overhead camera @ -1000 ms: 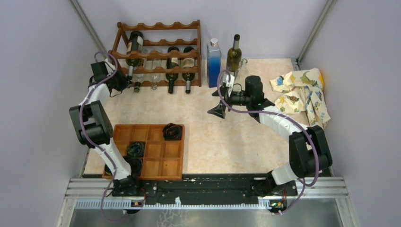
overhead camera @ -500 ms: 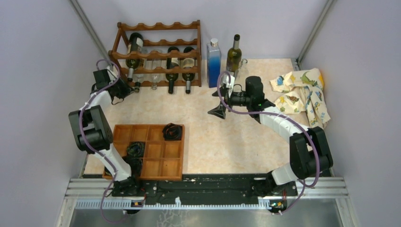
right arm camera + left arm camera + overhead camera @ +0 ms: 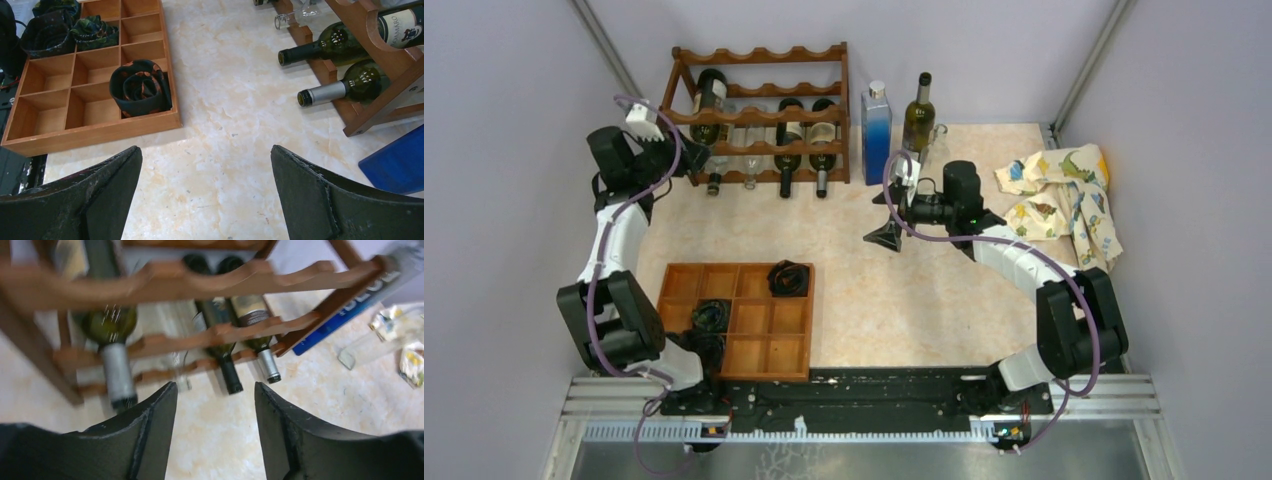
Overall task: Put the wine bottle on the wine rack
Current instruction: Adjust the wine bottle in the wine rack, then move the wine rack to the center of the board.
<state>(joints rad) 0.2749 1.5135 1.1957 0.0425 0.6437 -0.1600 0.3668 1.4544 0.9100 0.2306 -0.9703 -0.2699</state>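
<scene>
The wine rack [image 3: 759, 88] [image 3: 200, 282] [image 3: 380, 47] stands at the back left and holds several bottles lying on it. In its left slot lies a green wine bottle [image 3: 714, 175] [image 3: 111, 335] with a grey foil neck pointing toward me. My left gripper [image 3: 689, 160] [image 3: 215, 390] hovers just in front of that neck, open, apart from it, with only tabletop between its fingers [image 3: 150, 440]. Mid-table to the right, my right gripper [image 3: 881, 215] [image 3: 205, 150] stands wide open over bare tabletop with nothing in it.
An upright dark wine bottle [image 3: 919, 108], a blue bottle [image 3: 876, 128] [image 3: 400, 160] and a clear glass bottle [image 3: 939, 142] stand right of the rack. A patterned cloth [image 3: 1064, 195] lies at the right. A wooden compartment tray [image 3: 739, 335] [image 3: 100, 127] with rolled dark items sits front left.
My left gripper went from shut at the green bottle's neck to open, and the arm moved up. The bottle stays on the rack. The right arm has not moved.
</scene>
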